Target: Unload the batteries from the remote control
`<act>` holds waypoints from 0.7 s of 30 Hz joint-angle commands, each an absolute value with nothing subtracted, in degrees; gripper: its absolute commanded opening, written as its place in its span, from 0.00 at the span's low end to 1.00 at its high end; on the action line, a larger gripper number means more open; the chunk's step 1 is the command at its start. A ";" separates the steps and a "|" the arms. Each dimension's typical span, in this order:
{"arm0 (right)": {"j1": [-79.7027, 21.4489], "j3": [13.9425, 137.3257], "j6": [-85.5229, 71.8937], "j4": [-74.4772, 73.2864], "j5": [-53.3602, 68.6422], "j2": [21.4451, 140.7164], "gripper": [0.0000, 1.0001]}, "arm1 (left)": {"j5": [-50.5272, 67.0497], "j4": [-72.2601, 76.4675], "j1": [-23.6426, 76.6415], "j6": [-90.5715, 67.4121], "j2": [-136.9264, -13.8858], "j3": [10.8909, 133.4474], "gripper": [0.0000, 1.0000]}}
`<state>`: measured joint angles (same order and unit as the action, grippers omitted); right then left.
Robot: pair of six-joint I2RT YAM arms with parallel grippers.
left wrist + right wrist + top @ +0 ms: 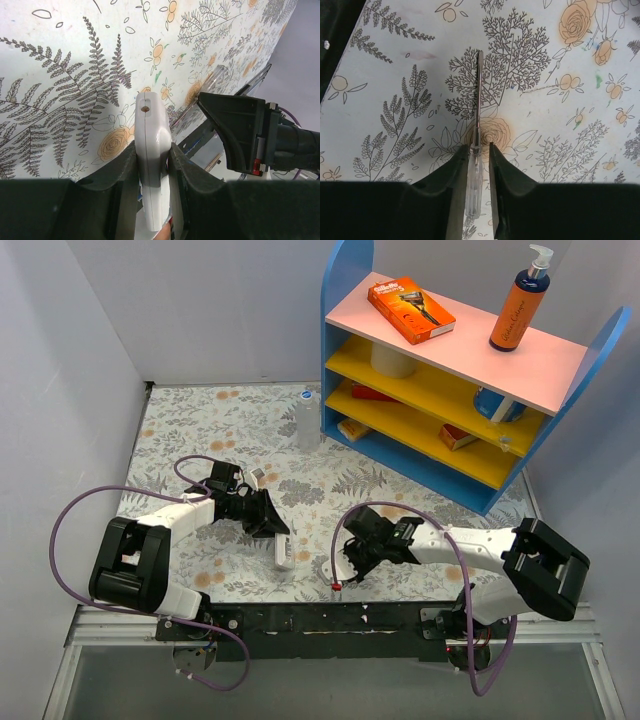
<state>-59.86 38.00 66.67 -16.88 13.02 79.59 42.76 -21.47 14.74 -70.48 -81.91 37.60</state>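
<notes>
My left gripper (268, 523) is shut on the white remote control (284, 552), which sticks out toward the near edge. In the left wrist view the remote (150, 125) stands edge-on between the fingers (120, 170), just above the floral mat. No batteries show in any view. My right gripper (350, 562) hangs low over the mat to the right of the remote. Its fingers (457, 170) straddle the clear handle of a small screwdriver (478, 100). The handle touches the left finger, with a gap to the right finger.
A clear blue-capped bottle (307, 418) stands at the back middle. A blue shelf unit (440, 390) with boxes and a pump bottle fills the back right. A small red tip (337, 586) shows at the end of the right gripper's purple cable. The right arm's gripper body (240, 130) is close beside the remote.
</notes>
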 commanded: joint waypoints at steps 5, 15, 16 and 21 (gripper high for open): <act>-60.91 39.11 65.84 -17.58 12.91 76.30 0.48 | 42.98 -21.97 14.68 -69.87 -79.98 39.38 0.00; -60.73 41.47 20.51 -0.53 7.52 63.81 0.48 | 42.45 -21.88 14.68 -69.96 -78.49 39.20 0.00; -60.65 42.27 15.52 0.95 4.34 63.55 0.48 | 42.54 -21.88 14.68 -69.96 -78.40 39.29 0.00; -60.56 49.03 -13.47 -10.95 -12.72 63.99 0.48 | 42.45 -21.88 14.59 -70.05 -78.05 39.29 0.00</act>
